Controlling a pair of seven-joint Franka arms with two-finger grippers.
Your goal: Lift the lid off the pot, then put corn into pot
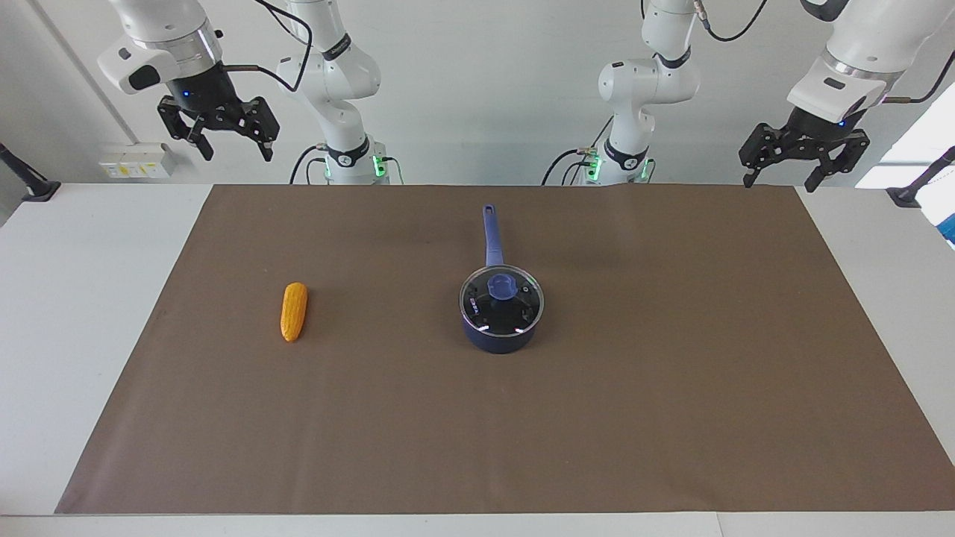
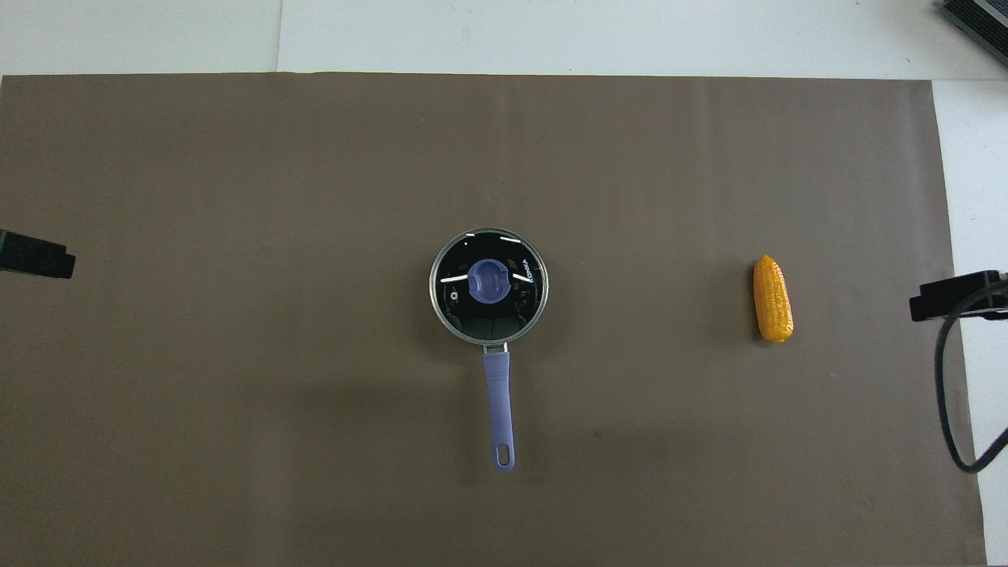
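The dark blue pot [image 1: 498, 337] stands mid-mat, its long handle [image 1: 492, 235] pointing toward the robots. The glass lid [image 1: 515, 309] with its blue knob [image 1: 501, 286] sits shut on it; in the overhead view the lid [image 2: 472, 315] covers the pot's inside, with the handle [image 2: 499, 402] sticking out. The yellow-orange corn [image 1: 294, 311] [image 2: 772, 299] lies on the mat toward the right arm's end. My right gripper [image 1: 236, 153] hangs open, high over the mat's edge by its base. My left gripper [image 1: 780, 180] hangs open above the mat's corner at its own end.
A brown mat [image 1: 671, 388] covers most of the white table [image 1: 67, 298]. Black gripper parts show at the overhead view's side edges [image 2: 35, 256] [image 2: 957, 295], with a dark cable [image 2: 945, 394] hanging by the right one. Wall sockets [image 1: 138, 160] lie off the mat.
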